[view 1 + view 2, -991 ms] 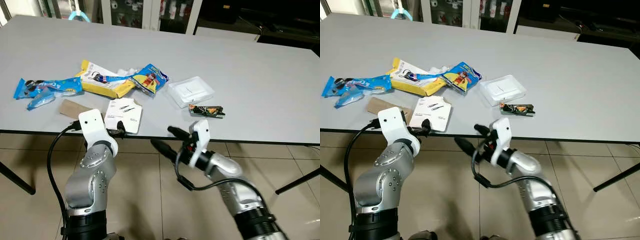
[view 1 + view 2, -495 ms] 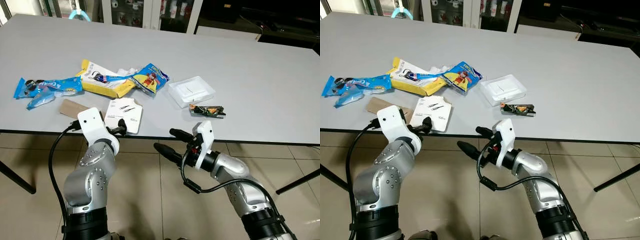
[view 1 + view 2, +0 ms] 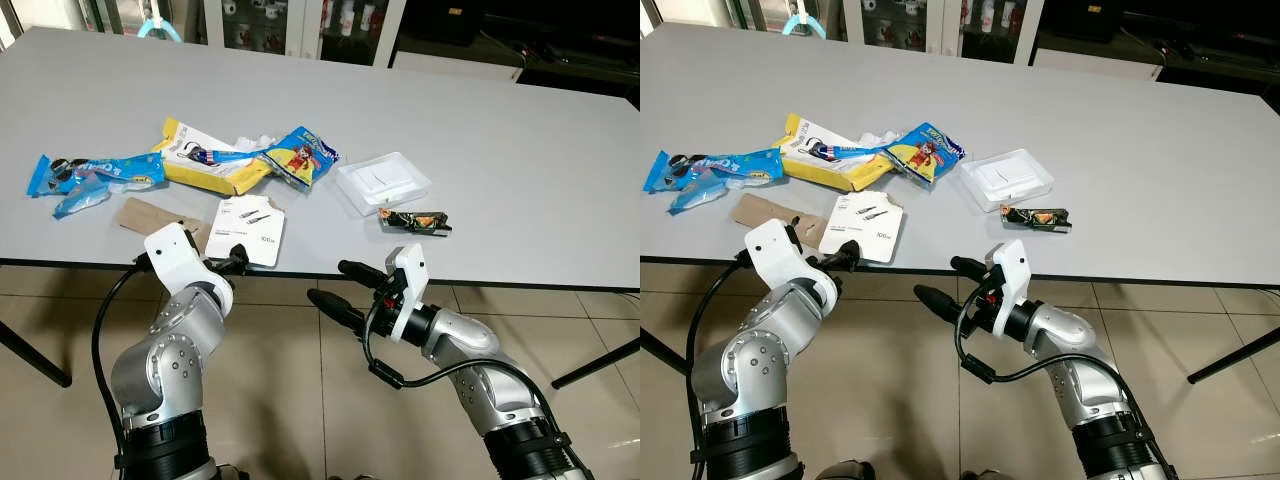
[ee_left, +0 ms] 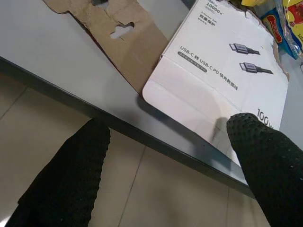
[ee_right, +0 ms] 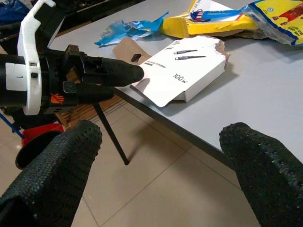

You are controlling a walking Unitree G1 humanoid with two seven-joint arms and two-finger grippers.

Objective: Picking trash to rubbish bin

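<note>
Trash lies on the grey table (image 3: 520, 160): a white USB-cable box (image 3: 250, 228) at the near edge, torn brown cardboard (image 3: 150, 215), a yellow package (image 3: 205, 165), blue wrappers (image 3: 90, 178), a colourful snack bag (image 3: 300, 155), a clear plastic tray (image 3: 382, 182) and a small dark wrapper (image 3: 412, 221). My left gripper (image 3: 235, 262) is open at the table edge, one finger by the box's (image 4: 213, 90) near corner and the other below the edge. My right gripper (image 3: 345, 285) is held open just in front of the edge, pointing toward the box (image 5: 182, 71) and holding nothing.
Tiled floor (image 3: 290, 400) lies under the table. A black table leg (image 5: 111, 137) and a red object with a dark round rim (image 5: 35, 142) sit on the floor beyond the left arm. Cabinets (image 3: 290, 25) stand behind the table.
My left arm has turned a little, its gripper still at the box's edge. The right gripper has hardly moved and stays open.
</note>
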